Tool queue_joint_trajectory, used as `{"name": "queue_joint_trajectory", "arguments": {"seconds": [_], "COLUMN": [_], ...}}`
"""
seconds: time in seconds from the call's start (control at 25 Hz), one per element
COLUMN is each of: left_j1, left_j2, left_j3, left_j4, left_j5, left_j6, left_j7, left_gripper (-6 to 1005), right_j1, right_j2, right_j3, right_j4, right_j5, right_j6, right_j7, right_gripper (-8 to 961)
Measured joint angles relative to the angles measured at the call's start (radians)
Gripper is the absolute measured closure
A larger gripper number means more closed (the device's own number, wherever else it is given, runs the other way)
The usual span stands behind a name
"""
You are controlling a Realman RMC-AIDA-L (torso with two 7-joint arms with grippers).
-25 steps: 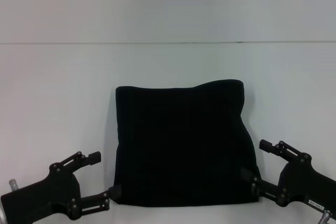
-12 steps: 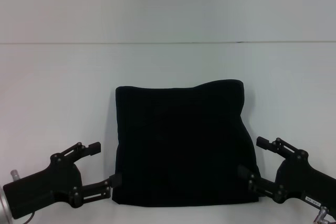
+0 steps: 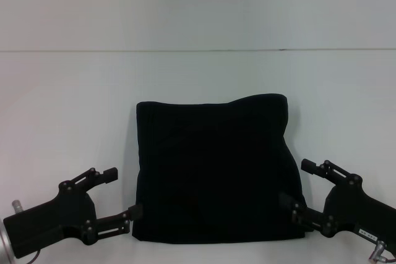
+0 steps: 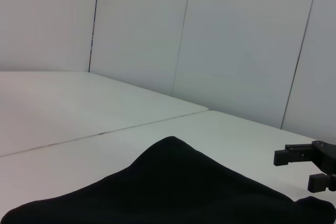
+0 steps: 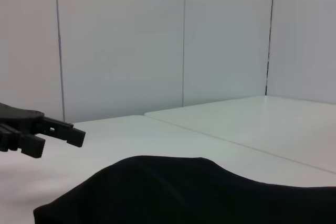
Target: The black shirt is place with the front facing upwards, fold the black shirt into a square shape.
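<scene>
From the head view, the black shirt (image 3: pixel 215 168) lies on the white table (image 3: pixel 68 115) as a near-square bundle, so folding looks finished; the left gripper (image 3: pixel 124 192) and right gripper (image 3: pixel 299 182) flank its near corners, both spread wide and empty. Both wrist views show the shirt's low dark mound (image 4: pixel 173 187) (image 5: pixel 189 190) with the opposite gripper beside it, open and still

— From where I stand the black shirt (image 3: pixel 213 171) shows no lettering and no label; it's folded, so whatever faces down is hidden.

— And the arms?

— Both run off the side edges in the head view. The left gripper (image 3: pixel 122 191) has its lower fingertip against the shirt's near corner; black on black, I can't tell if it touches.

— The other side?

— Same: the right gripper (image 3: pixel 296 182), lower finger lost against the cloth. In both wrist views the shirt is cut by the frame's edge.
</scene>
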Motion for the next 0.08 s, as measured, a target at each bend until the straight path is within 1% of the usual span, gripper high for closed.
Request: {"name": "queue_joint_trajectory", "arguments": {"seconds": [0.08], "left_j1": [0.000], "left_j2": [0.000], "left_j3": [0.000], "left_j4": [0.000], "left_j5": [0.000], "left_j6": [0.000], "left_j7": [0.001], "left_gripper": [65], "right_j1": [0.001], "right_j2": [0.000], "right_j3": [0.000], "right_j4": [0.000], "right_j5": [0.000], "right_j6": [-0.001], "right_j7": [0.000], "right_gripper": [126]}}
